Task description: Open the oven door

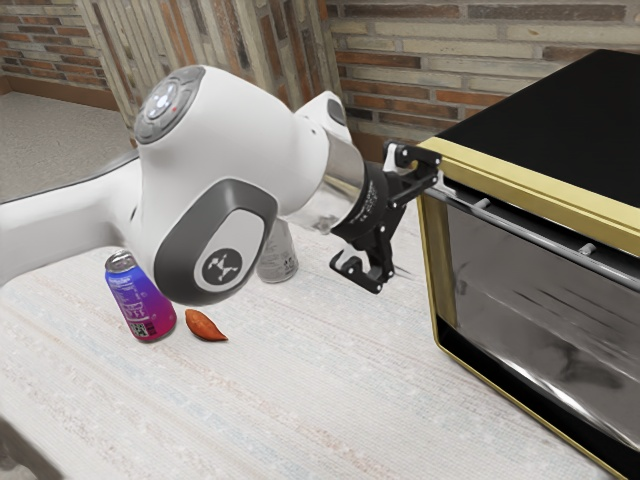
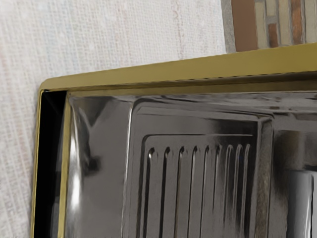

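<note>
Door (image 1: 540,290): looks shut, its glass sitting in the gold frame (image 1: 437,265) with no gap that I can make out.
Oven (image 1: 600,110): on the desk (image 1: 300,400), at the exterior view's right, its front turned toward the arm (image 1: 235,130).
Done so far: the reach, I judge; the claw (image 1: 405,228) is up at the oven's front.
Left to do: catch the handle (image 1: 535,230) or the door's edge, then swing the door fully open.
Handle: a long bar along the top of the door, not gripped.
Claw: open, its two fingers spread wide, one above the other, with nothing held between them.
Upper finger: right by the handle's nearer end; whether it touches, I cannot tell.
Lower finger: lower down, apart from the oven.
Arm: comes in from the exterior view's left, bulky wrist above the desk, hand pointing at the oven.
</note>
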Robot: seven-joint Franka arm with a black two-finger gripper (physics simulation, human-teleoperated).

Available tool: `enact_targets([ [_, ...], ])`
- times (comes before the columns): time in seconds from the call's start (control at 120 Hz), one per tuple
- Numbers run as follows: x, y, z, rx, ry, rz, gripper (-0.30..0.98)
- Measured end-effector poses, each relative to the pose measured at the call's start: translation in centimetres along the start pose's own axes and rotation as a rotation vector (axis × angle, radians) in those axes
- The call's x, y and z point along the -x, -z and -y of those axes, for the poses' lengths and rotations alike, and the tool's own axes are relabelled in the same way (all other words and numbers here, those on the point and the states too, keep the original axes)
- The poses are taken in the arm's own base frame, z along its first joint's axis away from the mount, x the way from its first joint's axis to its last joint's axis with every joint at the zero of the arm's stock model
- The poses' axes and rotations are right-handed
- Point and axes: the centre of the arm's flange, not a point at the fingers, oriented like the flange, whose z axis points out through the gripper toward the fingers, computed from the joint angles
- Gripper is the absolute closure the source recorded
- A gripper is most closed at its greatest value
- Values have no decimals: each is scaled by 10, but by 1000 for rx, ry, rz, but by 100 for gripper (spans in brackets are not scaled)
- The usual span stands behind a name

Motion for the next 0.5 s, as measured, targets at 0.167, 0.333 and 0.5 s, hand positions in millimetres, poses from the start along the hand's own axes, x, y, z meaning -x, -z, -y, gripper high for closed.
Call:
enact_targets([
  [0.167,-2,2,16,-17,4,3,0],
  [0.333,-3,23,48,-29,3,9,0],
  [0.5,-7,75,116,4,-15,-61,0],
])
